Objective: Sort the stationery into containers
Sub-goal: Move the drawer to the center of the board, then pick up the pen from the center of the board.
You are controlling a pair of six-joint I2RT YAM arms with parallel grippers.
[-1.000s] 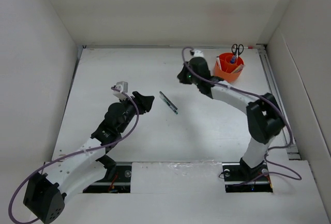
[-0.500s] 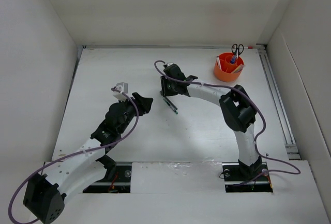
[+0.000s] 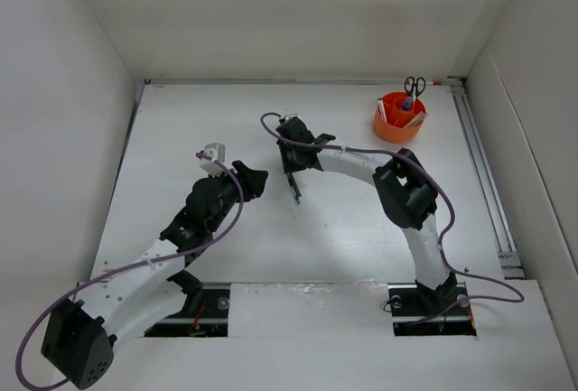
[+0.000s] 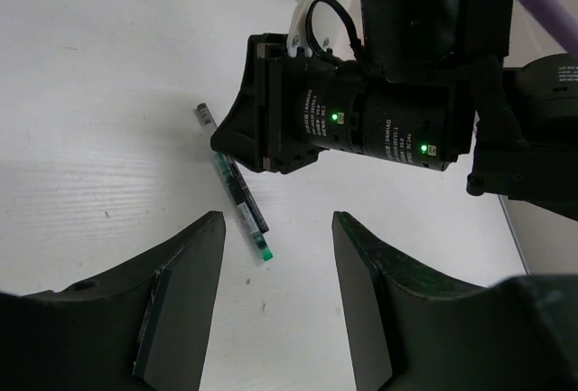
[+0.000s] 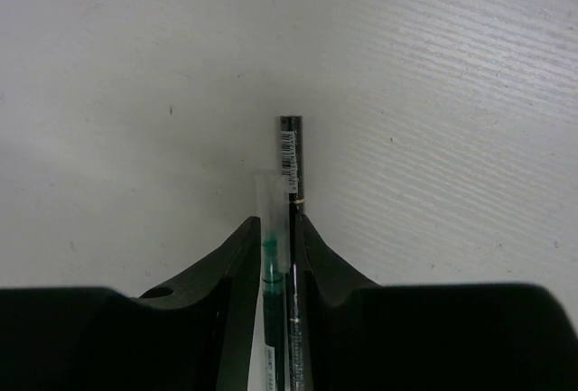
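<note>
Green pen [image 5: 270,251], black pen [image 5: 291,161], orange cup [image 3: 394,131]

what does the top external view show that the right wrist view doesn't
Only top external: both arms whole, the left claw, and the orange cup with scissors at the far right corner. Only right wrist: close detail, a black pen with a barcode label beside a clear green pen, the right claw pinched around both. Shared: the two pens lying on the white table.
</note>
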